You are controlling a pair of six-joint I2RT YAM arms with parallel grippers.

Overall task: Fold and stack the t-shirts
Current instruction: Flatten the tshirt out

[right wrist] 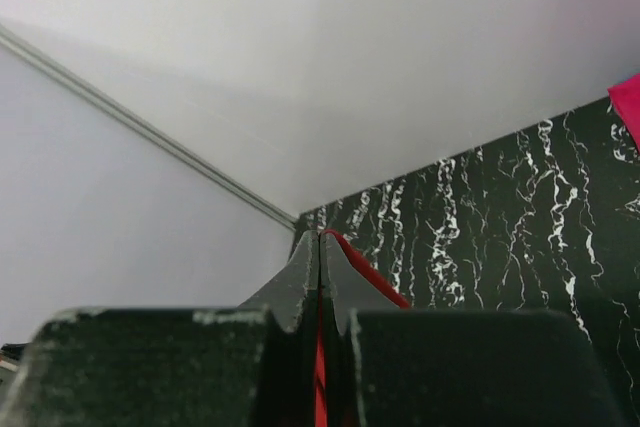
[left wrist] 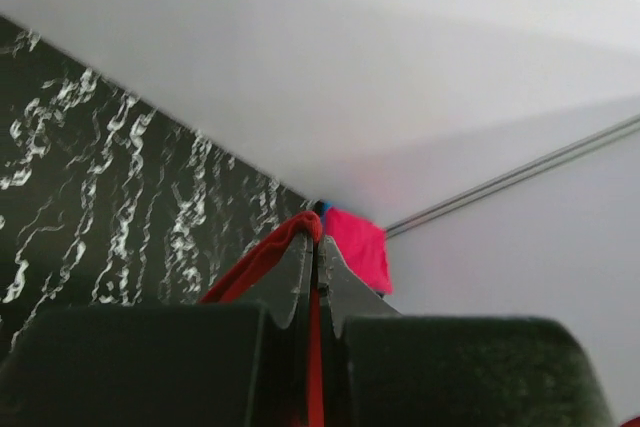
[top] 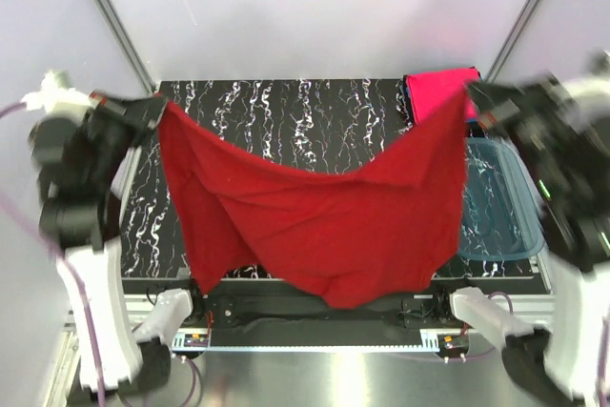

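Pinching upper edges of the dark red t-shirt (top: 324, 216), the left gripper (left wrist: 318, 237) and right gripper (right wrist: 320, 247) are clamped tight, hanging it spread above the marbled table (top: 286, 111). A folded pink t-shirt (top: 440, 92) lies at the far right corner, by the translucent tub (top: 496, 207).

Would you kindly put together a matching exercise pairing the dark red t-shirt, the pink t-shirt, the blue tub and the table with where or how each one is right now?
Things:
1. dark red t-shirt
2. pink t-shirt
3. blue tub
4. table

Descriptions:
A. black with white veining
B. lying at the table's far right corner
C. hanging in the air between the left gripper and the right gripper
D. translucent, at the table's right side

Pairs: 1-C, 2-B, 3-D, 4-A.
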